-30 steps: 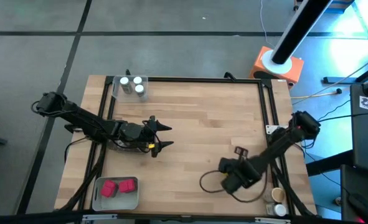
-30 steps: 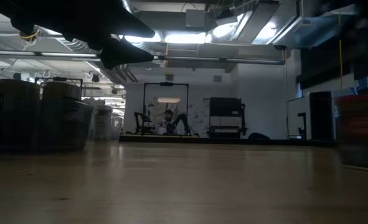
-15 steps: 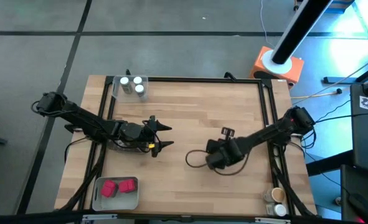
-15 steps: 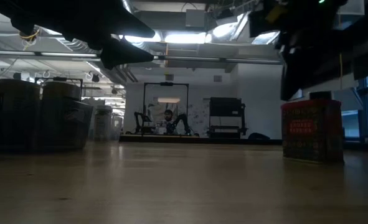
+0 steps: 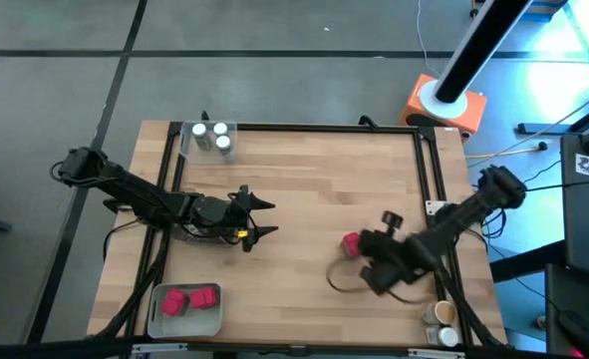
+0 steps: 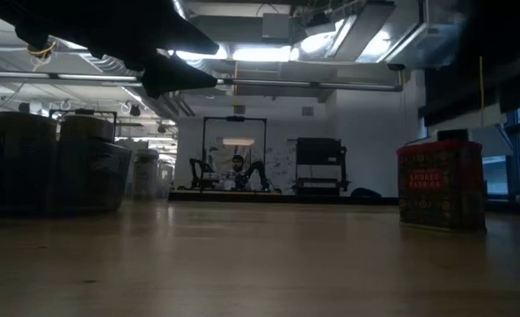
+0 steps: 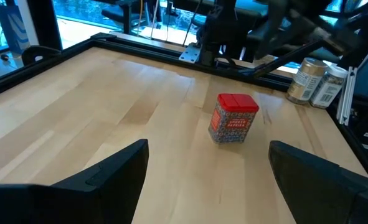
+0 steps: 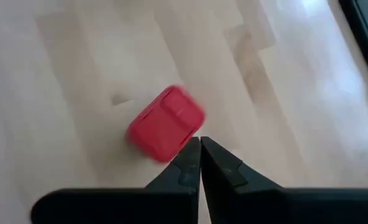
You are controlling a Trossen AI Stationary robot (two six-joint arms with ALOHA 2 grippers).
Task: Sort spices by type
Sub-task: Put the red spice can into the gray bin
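Red spice box (image 7: 233, 117) with patterned label, white-lidded jars (image 5: 212, 137), tan-lidded jars (image 7: 316, 81), light wood table (image 5: 314, 179)

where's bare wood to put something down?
Free: the far half between the clear tray and the right frame rail; also the near strip between the grey tray and the right gripper. Crowded: around the red spice box and the right gripper.

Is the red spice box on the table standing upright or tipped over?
Upright: the red spice box stands on its base on the table, lid on top.
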